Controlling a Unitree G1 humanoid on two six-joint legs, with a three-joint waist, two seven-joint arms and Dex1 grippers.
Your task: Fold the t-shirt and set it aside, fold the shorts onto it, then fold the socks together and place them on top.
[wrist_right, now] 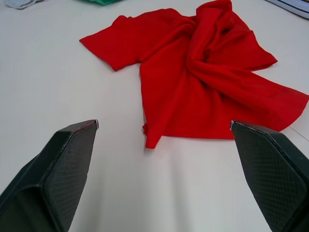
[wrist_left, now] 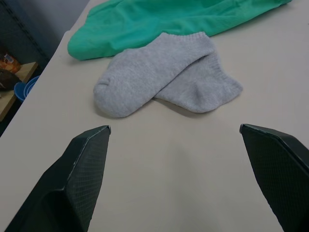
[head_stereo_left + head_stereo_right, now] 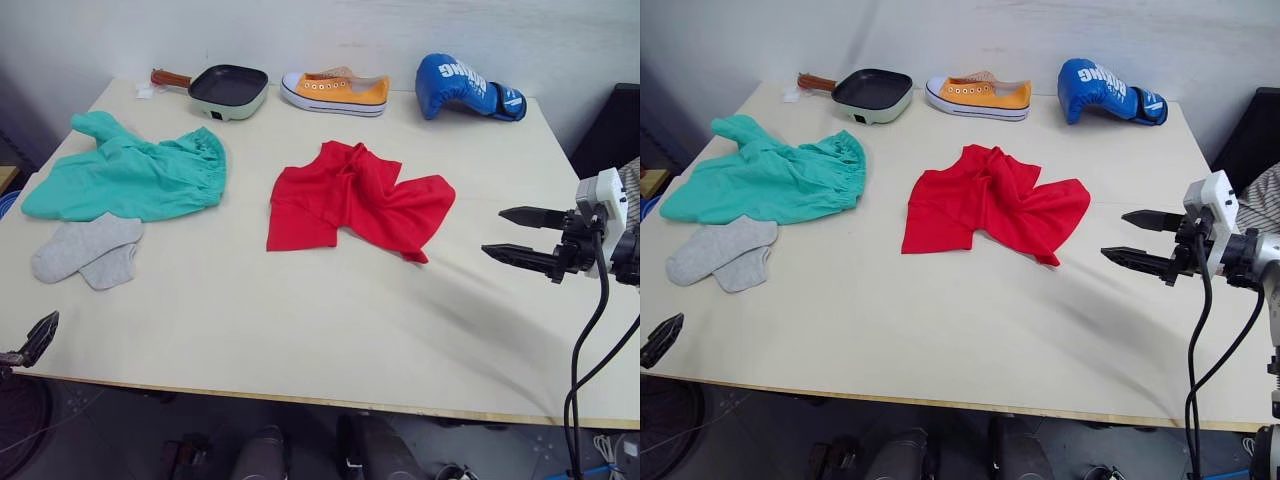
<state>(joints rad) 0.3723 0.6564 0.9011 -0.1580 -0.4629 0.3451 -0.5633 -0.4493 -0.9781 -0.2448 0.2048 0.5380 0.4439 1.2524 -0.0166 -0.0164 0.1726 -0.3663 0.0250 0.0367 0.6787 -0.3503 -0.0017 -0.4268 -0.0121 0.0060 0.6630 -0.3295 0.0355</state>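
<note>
Red soft cloth t-shirt (image 3: 358, 207) crumpled at table (image 3: 300, 330) centre. Teal-green gathered-waist shorts (image 3: 130, 178) at 10 o'clock, edge touching two light grey knit ankle socks (image 3: 87, 250) overlapped at 9. Right gripper (image 3: 520, 236) at 3 o'clock, above tabletop, jaws apart, empty. Left gripper (image 2: 174, 140) at 8 o'clock near the socks, jaws wide apart, empty.

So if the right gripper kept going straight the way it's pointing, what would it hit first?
Most likely the t-shirt: the open right gripper points across bare table at its near hem, with nothing between them, though the gripper is well above the table.
</note>
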